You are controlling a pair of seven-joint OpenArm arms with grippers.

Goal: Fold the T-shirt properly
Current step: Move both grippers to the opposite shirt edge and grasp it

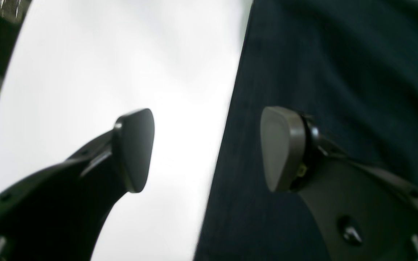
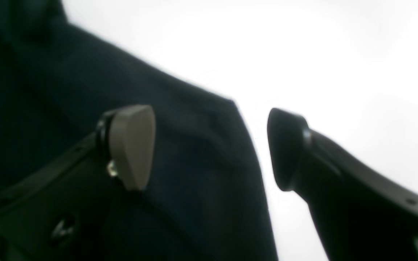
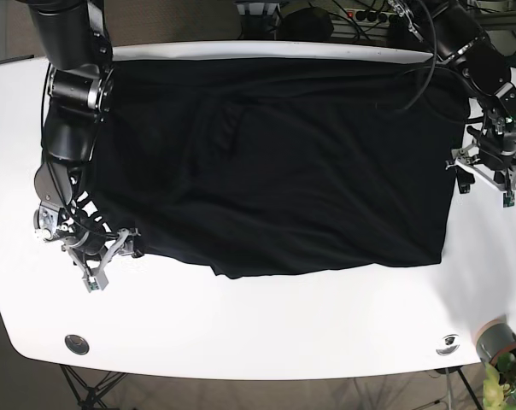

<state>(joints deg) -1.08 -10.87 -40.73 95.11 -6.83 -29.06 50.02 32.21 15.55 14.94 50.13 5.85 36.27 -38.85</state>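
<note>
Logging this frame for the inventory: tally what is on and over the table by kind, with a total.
T-shirt, black, spread flat: 1
Pincers, both open at the shirt's edges: 2, left pincer and right pincer
White table: 1
Round silver fittings set in the table's near corners: 2, and
Total: 6

The black T-shirt (image 3: 275, 162) lies spread wide and wrinkled across the white table, its lower edge uneven.

White table (image 3: 266, 342), potted plant (image 3: 507, 366)
</note>
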